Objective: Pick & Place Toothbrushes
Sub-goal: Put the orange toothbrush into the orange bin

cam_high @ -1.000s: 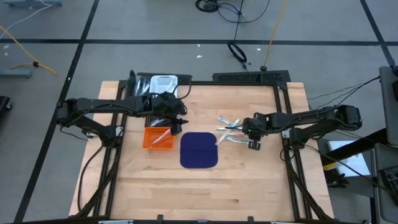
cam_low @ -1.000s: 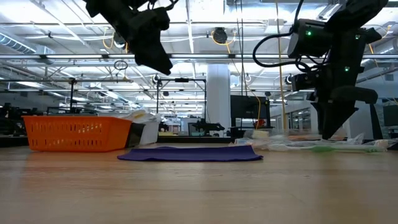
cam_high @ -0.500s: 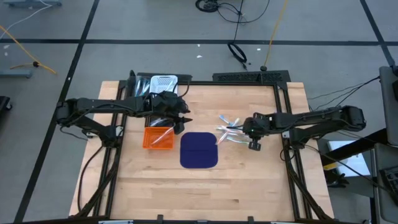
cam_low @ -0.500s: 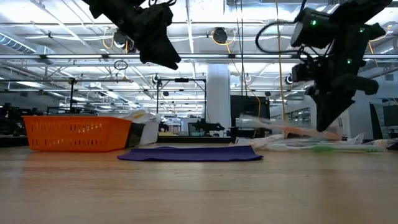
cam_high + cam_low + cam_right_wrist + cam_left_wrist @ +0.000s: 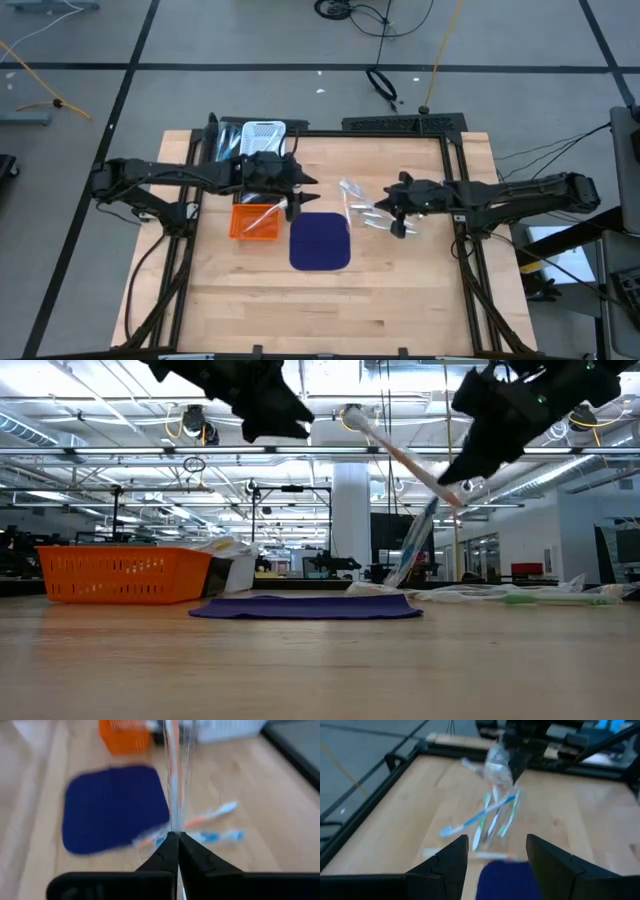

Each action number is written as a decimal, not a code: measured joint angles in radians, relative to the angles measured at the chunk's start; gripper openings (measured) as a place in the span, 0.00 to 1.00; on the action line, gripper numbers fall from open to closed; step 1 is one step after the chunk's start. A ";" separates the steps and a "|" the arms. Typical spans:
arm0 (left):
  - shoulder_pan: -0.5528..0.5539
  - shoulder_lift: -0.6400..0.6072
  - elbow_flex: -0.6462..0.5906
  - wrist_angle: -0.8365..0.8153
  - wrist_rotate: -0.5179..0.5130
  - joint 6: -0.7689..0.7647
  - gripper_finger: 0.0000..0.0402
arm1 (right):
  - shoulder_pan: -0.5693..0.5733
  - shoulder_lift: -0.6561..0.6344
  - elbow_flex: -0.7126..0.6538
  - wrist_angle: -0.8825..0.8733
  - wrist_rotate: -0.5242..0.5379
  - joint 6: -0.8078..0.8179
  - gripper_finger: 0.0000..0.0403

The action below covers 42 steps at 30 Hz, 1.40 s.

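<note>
orange basket [image 5: 255, 221]: one toothbrush [image 5: 262, 214] inside, under open, empty left gripper [image 5: 300, 193]
right gripper [image 5: 392, 206]: clamped on wrapped toothbrush [image 5: 400, 458], raised
blue mat [image 5: 320, 240]: btwn both
pile [image 5: 372, 217]: below right gripper

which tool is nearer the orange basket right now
Left. The left tool hovers just off the orange basket, at its corner nearest the blue mat. The right tool is beyond the mat, shut on a wrapped toothbrush.

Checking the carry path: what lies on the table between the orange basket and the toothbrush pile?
The dark blue mat, seen in the high view, lies between orange basket and toothbrush pile.
</note>
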 joint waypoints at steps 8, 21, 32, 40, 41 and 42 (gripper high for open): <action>-0.050 0.019 0.002 0.196 -0.001 0.003 0.50 | 0.031 0.026 0.000 0.226 -0.001 -0.013 0.00; -0.075 0.183 0.003 0.514 -0.006 0.003 0.50 | 0.063 0.052 -0.001 0.281 0.022 -0.026 0.00; -0.082 0.280 0.001 0.665 0.004 0.004 0.46 | 0.066 0.050 0.000 0.266 0.028 -0.029 0.00; -0.081 0.279 0.001 0.669 0.005 0.006 0.25 | 0.066 0.050 0.000 0.256 0.026 -0.033 0.00; -0.081 0.279 0.001 0.669 0.005 0.005 0.21 | 0.066 0.050 0.000 0.256 0.024 -0.033 0.00; -0.081 0.279 0.001 0.668 0.005 0.001 0.16 | 0.066 0.050 0.000 0.253 0.024 -0.033 0.00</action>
